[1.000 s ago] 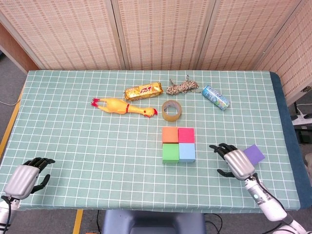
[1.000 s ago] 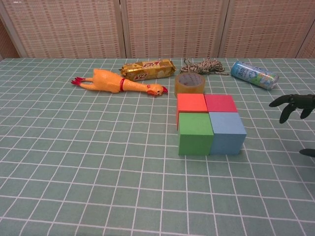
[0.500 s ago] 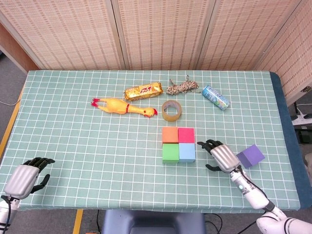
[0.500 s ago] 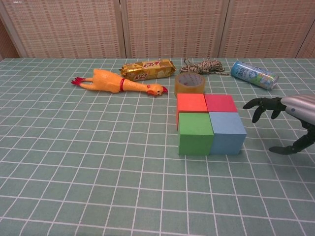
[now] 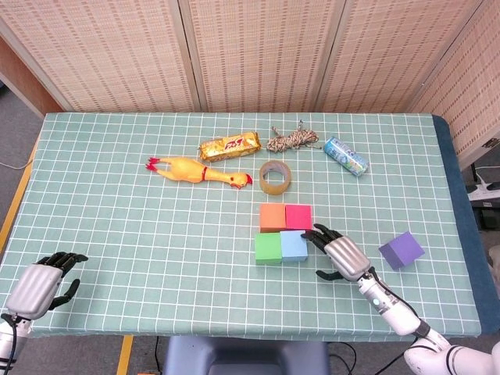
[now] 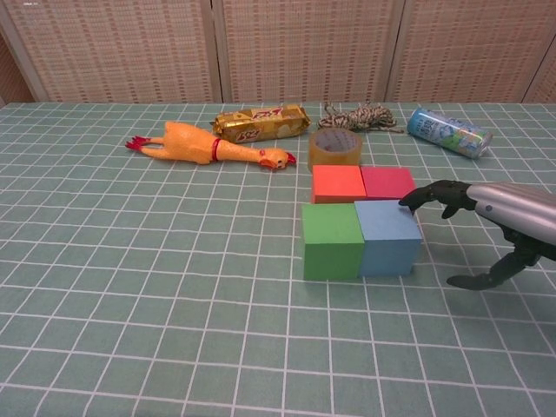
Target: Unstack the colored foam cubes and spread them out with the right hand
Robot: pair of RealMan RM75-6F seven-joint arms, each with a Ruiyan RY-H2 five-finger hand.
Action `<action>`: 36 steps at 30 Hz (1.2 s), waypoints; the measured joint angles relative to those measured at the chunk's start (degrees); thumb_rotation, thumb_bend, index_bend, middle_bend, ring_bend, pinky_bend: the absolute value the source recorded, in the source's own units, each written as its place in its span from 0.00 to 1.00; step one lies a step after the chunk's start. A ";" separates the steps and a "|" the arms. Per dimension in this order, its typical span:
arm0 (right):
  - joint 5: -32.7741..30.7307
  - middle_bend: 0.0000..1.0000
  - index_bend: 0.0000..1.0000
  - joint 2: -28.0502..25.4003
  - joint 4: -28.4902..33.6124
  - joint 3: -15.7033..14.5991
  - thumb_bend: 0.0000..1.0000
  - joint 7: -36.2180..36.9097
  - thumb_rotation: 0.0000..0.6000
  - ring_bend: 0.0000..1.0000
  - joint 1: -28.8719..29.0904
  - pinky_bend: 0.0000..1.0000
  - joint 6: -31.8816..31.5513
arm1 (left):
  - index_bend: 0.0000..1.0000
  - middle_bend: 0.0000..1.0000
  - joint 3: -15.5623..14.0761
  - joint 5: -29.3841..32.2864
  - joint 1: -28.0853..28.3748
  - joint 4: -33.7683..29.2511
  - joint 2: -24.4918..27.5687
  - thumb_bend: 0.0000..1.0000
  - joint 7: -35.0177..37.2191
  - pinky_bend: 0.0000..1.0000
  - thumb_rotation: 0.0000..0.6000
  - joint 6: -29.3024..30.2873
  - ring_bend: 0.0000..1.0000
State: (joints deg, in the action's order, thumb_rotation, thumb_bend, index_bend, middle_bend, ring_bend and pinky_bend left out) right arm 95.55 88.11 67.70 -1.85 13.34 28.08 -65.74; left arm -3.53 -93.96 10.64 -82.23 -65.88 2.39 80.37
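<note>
Four foam cubes sit together mid-table: orange [image 5: 272,218] [image 6: 338,183], pink [image 5: 298,216] [image 6: 387,182], green [image 5: 268,248] [image 6: 332,240] and light blue [image 5: 294,246] [image 6: 387,235]. The green and blue pair lies shifted left of the orange and pink pair. A purple cube [image 5: 401,250] lies apart on the right. My right hand [image 5: 337,253] [image 6: 486,221] is open, fingers spread, fingertips touching the blue cube's right top edge. My left hand [image 5: 39,283] rests open at the near left corner, away from the cubes.
Behind the cubes lie a tape roll [image 5: 275,176], a yellow rubber chicken [image 5: 198,170], a gold snack bar [image 5: 228,145], a bundle of string [image 5: 293,139] and a blue can [image 5: 345,156]. The table's near edge [image 5: 234,334] is close to both hands.
My right hand travelled left from beside the purple cube to the blue cube. The green and blue cubes slid a little left, out of line with orange and pink.
</note>
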 measured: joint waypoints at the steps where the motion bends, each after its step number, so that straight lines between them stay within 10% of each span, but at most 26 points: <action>1: 0.13 0.14 0.13 0.12 -0.20 -0.14 0.11 0.09 1.00 0.04 0.09 0.23 -0.03 | 0.31 0.34 -0.01 -0.01 0.02 0.00 -0.02 0.46 -0.04 0.47 1.00 -0.04 0.30; 36: -1.84 0.09 0.12 4.17 -8.23 0.93 0.11 -0.94 1.00 0.00 1.11 0.15 -1.29 | 0.31 0.34 -0.13 -0.17 0.09 -0.02 -0.11 0.46 -0.28 0.47 1.00 -0.18 0.30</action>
State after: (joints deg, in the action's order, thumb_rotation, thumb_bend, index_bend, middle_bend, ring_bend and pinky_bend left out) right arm 93.70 92.28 59.46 -0.93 12.39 29.19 -67.03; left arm -3.66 -94.13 10.73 -82.25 -65.99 2.11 80.19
